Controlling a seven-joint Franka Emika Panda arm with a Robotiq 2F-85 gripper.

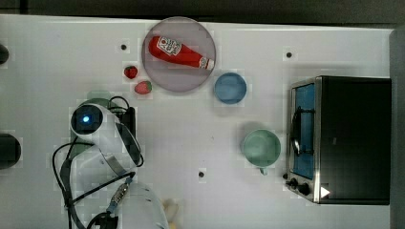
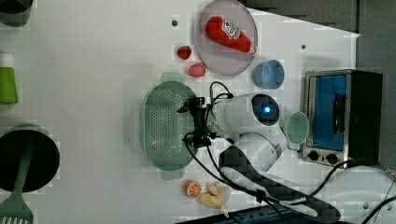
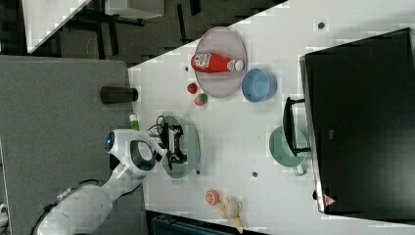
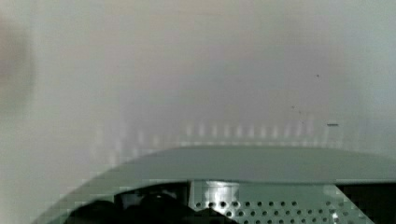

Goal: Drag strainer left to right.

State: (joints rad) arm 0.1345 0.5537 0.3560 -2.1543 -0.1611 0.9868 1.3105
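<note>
In the left view, going from its left: a dark round pot [image 2: 28,158] holds a green slotted spatula [image 2: 16,200], and above it stands a green bottle [image 2: 7,84]. Next comes the pale mint-green plastic oval strainer [image 2: 163,126], full of small holes, with a short tab handle at each end, lying flat on the white table [image 2: 93,70]. My gripper [image 2: 194,119] hangs over the strainer's rim on the left view's right side, my jaws spread to their widest and pinching nothing. In the wrist view that rim [image 4: 252,163] curves just before me.

Further to the left view's right lie two red toy strawberries [image 2: 190,60], a grey round plate [image 2: 226,39] bearing a red ketchup bottle [image 2: 229,32], a small blue bowl [image 2: 270,73], a round teal-green mug [image 2: 297,128] and a silver toaster oven [image 2: 343,121]. Below the strainer sit an orange slice [image 2: 192,189] and a peeled toy banana [image 2: 215,198].
</note>
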